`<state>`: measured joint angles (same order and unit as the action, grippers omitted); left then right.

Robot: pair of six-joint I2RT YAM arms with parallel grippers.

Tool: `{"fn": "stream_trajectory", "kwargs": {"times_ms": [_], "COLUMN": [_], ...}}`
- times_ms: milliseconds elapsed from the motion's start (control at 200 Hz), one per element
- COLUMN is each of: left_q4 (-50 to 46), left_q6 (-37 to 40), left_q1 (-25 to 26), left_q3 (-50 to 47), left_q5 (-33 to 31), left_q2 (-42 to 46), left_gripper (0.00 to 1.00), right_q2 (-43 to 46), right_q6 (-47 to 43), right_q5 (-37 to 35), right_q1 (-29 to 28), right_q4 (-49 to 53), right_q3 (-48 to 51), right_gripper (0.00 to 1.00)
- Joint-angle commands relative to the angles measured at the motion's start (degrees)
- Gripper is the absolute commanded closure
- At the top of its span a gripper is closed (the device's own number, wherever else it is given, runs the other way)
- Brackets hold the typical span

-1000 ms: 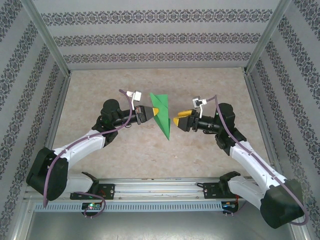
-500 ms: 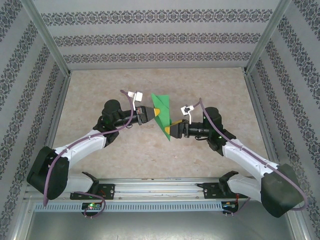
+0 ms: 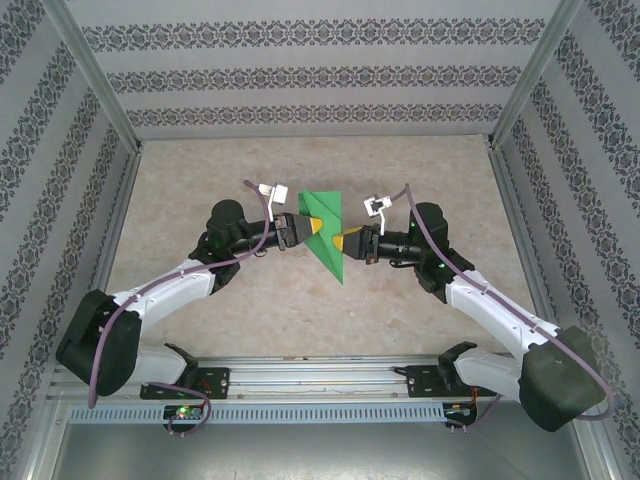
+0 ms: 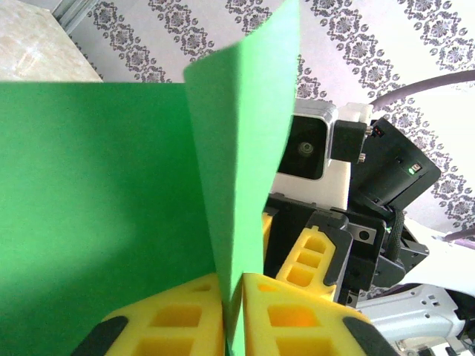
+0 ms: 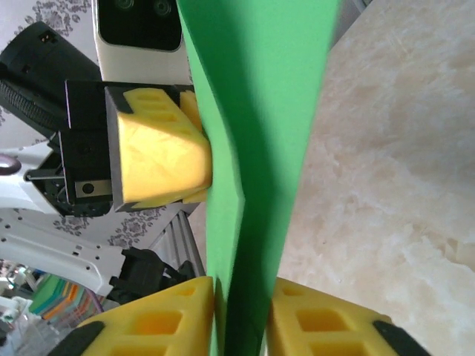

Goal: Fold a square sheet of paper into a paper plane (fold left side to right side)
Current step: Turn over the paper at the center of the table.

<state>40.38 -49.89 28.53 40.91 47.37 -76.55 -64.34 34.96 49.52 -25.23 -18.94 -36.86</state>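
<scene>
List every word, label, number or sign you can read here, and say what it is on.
No readable text.
The green paper is blank.
The wall bears only an ornamental pattern.
The white tag is too small to read.

Lab test cell, aluminium frame (image 3: 97,75), wallpapered panels (image 3: 320,70)

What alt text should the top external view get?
A folded piece of green paper is held at the middle of a beige table, pinched from opposite sides by the left tool and the right tool. Both arms reach in from the near edge, between patterned walls.
</scene>
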Motion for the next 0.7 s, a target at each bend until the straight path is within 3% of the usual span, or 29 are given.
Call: {"fn": "stream_trajectory", "kwargs": {"times_ms": [0,120,255,420,520,694], "left_q4": [2.36,-2.02,-9.72,-18.67,-27.67,-41.88], "left_q6": [1.51,4.91,8.78,13.15,17.90,24.24], "left_q1": [0.65,0.33,-1.35,-5.24,-6.19,-6.33], "left_q3": [-0.01,-0.76,-1.89,-5.22,-5.78,-5.43], "left_q5": [0.25,-1.71,-4.89,-12.35,-19.65,-35.17], "left_q2": [0.03,1.79,6.26,15.99,23.25,34.88], "left_gripper": [0.81,0.72,0.56,0.47,0.43,0.40], "right_q2": [0.15,1.17,3.01,5.76,6.81,3.26], "right_q6": [-0.99,-2.14,-4.69,-10.06,-15.44,-20.52], "right_q5": [0.51,-0.57,-3.00,-9.78,-21.14,-52.37], "right_q1": [0.45,0.54,0.62,-0.15,-3.14,-13.00], "right_q4": [0.03,2.08,6.99,16.37,26.94,43.71], "right_q3": [-1.77,-1.64,-1.68,-2.91,-6.08,-14.26], "right_gripper": [0.82,0.94,1.00,1.00,1.00,1.00]}}
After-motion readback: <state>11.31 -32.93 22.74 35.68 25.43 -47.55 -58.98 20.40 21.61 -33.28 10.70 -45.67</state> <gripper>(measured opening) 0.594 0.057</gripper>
